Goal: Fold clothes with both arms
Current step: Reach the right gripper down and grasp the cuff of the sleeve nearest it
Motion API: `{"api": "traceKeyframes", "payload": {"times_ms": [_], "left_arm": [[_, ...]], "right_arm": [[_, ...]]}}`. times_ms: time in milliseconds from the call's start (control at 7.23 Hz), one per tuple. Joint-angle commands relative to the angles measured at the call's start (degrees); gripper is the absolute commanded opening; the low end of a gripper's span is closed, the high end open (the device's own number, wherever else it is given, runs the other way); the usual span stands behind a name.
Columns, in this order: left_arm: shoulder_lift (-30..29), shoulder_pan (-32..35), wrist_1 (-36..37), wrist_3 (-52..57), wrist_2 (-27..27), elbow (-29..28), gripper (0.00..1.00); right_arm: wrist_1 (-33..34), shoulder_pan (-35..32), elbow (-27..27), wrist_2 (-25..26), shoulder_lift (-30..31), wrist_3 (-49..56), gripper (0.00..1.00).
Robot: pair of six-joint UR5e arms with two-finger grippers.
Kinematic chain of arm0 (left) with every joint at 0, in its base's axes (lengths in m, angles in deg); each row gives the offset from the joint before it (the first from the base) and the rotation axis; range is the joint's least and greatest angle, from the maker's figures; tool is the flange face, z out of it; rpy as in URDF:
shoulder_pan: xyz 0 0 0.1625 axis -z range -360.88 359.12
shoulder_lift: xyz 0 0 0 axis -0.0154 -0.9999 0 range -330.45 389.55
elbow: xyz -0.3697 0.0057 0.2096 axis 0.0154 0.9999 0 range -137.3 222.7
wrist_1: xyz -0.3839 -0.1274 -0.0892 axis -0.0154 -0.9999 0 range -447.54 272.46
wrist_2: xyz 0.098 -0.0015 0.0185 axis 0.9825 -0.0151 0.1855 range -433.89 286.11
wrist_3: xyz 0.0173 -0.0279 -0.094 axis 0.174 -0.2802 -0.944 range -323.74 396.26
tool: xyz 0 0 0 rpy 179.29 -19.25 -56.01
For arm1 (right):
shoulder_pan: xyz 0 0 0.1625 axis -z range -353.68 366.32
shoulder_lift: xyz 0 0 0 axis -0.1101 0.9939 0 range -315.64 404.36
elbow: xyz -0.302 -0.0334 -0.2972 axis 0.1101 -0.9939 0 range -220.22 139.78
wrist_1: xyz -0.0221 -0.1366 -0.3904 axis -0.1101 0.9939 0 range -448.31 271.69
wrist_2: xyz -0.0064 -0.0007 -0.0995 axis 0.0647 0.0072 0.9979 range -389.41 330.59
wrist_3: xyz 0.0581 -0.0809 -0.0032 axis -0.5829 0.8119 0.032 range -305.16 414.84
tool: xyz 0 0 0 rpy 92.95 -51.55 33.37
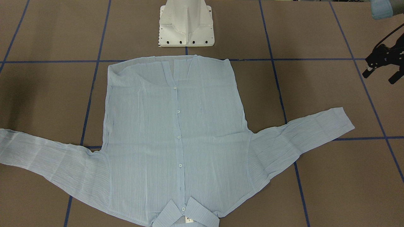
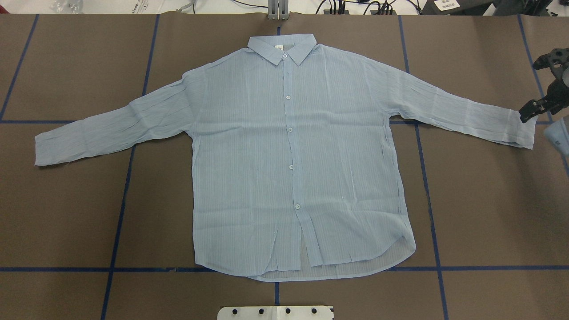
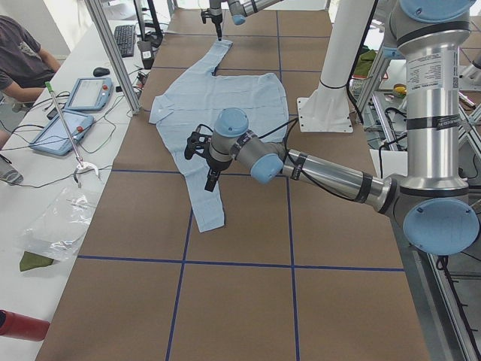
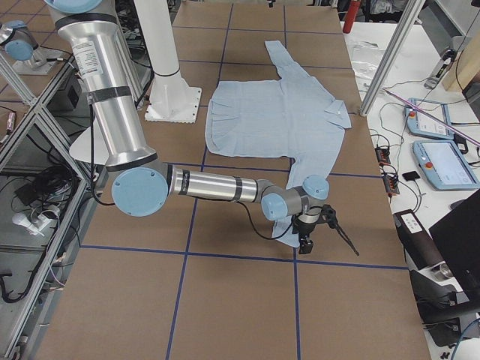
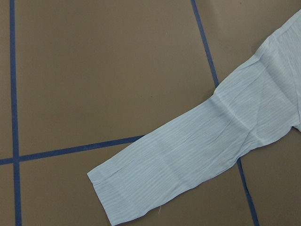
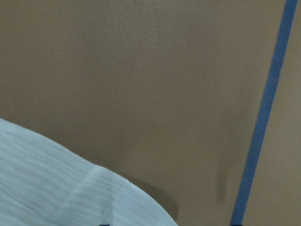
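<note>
Shirt: We see the pale-blue shirt (image 2: 249, 155) lying flat on the brown surface (image 2: 62, 213). Its front faces up and its buttons are done up.
Collar: The collar (image 2: 282, 47) is on the side far from the robot. The bottom edge of the shirt is close to the white base (image 1: 186, 28).
Sleeves: Both sleeves are spread out, one to each side. Their ends slope a little toward the robot.
Lines: Blue tape lines (image 2: 120, 209) cross the surface and make big squares. Some of them run under the shirt.
Left arm: The left arm (image 3: 323, 169) reaches out over the surface toward the left sleeve.
Left claw: We see the left claw (image 1: 378, 78) up in the air near the end of the left sleeve. Its two fingers are wide apart and hold nothing.
Right arm: The right arm (image 4: 217, 185) reaches low across the surface to the end of the right sleeve.
Right claw: The right claw (image 2: 533, 89) is at the cuff of the right sleeve. Its fingers are wide apart and it holds nothing. One finger tip (image 2: 530, 111) is right at the cuff's edge. We cannot tell if it touches the cloth.
</note>
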Motion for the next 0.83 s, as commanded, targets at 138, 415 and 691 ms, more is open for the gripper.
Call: {"api": "traceKeyframes", "payload": {"times_ms": [138, 415, 691], "left_arm": [[-0.13, 0.00, 0.00, -0.07, -0.15, 0.02, 1.00], [-0.13, 0.00, 0.00, 0.02, -0.15, 0.02, 1.00], [-0.13, 0.00, 0.00, -0.07, -0.15, 0.02, 1.00]], "right_arm": [[0.06, 0.14, -0.41, 0.39, 0.16, -0.07, 0.52], [0.06, 0.14, -0.41, 0.30, 0.34, 0.10, 0.00], [0.32, 0.05, 0.38, -0.22, -0.80, 0.19, 0.00]]}}
